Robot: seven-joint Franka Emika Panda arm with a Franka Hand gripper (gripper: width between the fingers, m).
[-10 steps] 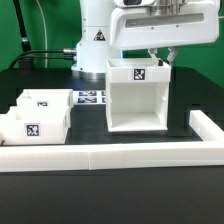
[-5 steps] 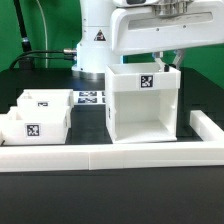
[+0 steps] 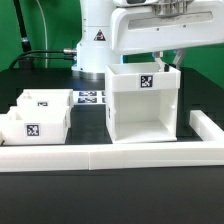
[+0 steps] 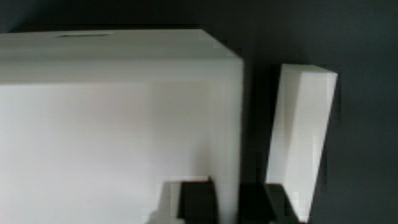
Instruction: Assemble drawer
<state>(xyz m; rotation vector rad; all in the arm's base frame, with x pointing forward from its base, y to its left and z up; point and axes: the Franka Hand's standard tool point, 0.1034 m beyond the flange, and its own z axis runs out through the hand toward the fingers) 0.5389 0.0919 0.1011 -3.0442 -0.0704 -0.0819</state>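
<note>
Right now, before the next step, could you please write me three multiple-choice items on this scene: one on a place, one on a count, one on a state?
1. In the exterior view, where do the trays stand relative to the casing?
A) to its left
B) to its right
C) on top of it

2. How many trays are there?
A) one
B) two
C) four

3. The casing is:
A) empty
B) holding one tray
C) holding both trays

Answers:
1 A: both trays sit on the table toward the exterior view's left, apart from the casing.
2 B: two small open boxes show there.
3 A: its open front shows a bare inside.
</note>
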